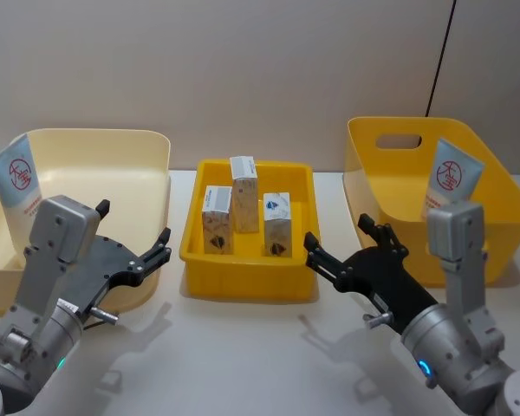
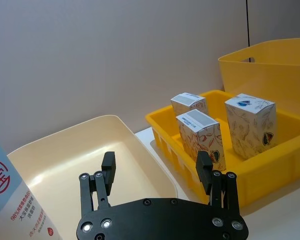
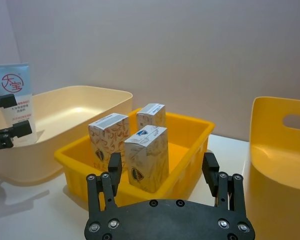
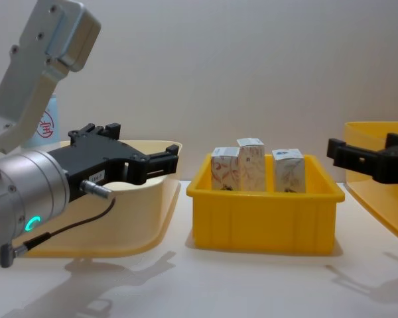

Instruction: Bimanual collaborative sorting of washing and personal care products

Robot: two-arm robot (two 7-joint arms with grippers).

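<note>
Left gripper (image 1: 134, 223) and right gripper (image 1: 338, 230) hang wide open, empty, flanking small yellow bin (image 1: 247, 290). Three cartons (image 1: 243, 195) upright inside. One tube (image 1: 19, 182) in cream tray (image 1: 147, 143) left of it, other tube (image 1: 453, 178) in tall bin (image 1: 377, 186) right.

Smooth semi-gloss plastic on yellow bins (image 1: 247, 284) & cream tray (image 1: 147, 147). Matt printed card for cartons (image 1: 217, 227). Sleek plastic tubes (image 1: 17, 186). Matt blk left gripper (image 1: 134, 221) & right gripper (image 1: 337, 230), shiny metal screws. Matt white table (image 1: 243, 364).
</note>
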